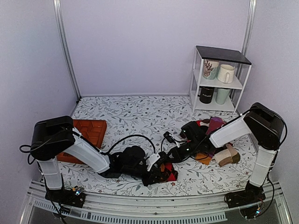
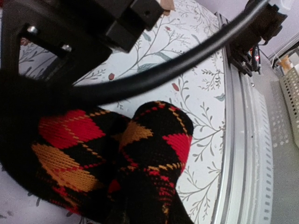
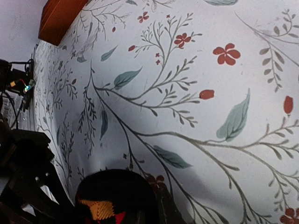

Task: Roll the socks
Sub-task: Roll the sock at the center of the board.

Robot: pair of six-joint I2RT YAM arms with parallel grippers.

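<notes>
Near the front middle of the floral tabletop (image 1: 140,112), the socks (image 1: 163,173) lie as a crumpled black bundle with red and orange diamonds, between the two arm tips. They are bunched too tightly to give a clear long axis, though the heap spreads roughly left to right. The left arm reaches low from its base toward the centre, and its pincer (image 1: 152,164) meets the bundle's left side. The left wrist view shows the socks (image 2: 117,154) at its lower left and middle, with a rounded fold uppermost. The pincer appears narrow and closed on the knit that gathers at the lower edge, though its black fingers are lost against the black fabric. A black cable (image 2: 177,65) and dark hardware block the top of that view. The right arm rises to a high elbow, then slants down and left, its pincer (image 1: 172,156) just beside the bundle. The right wrist view cuts the socks (image 3: 112,196) off at the bottom edge, and I cannot tell how wide that pincer stands. An orange tray (image 1: 88,133) sits at far left.
</notes>
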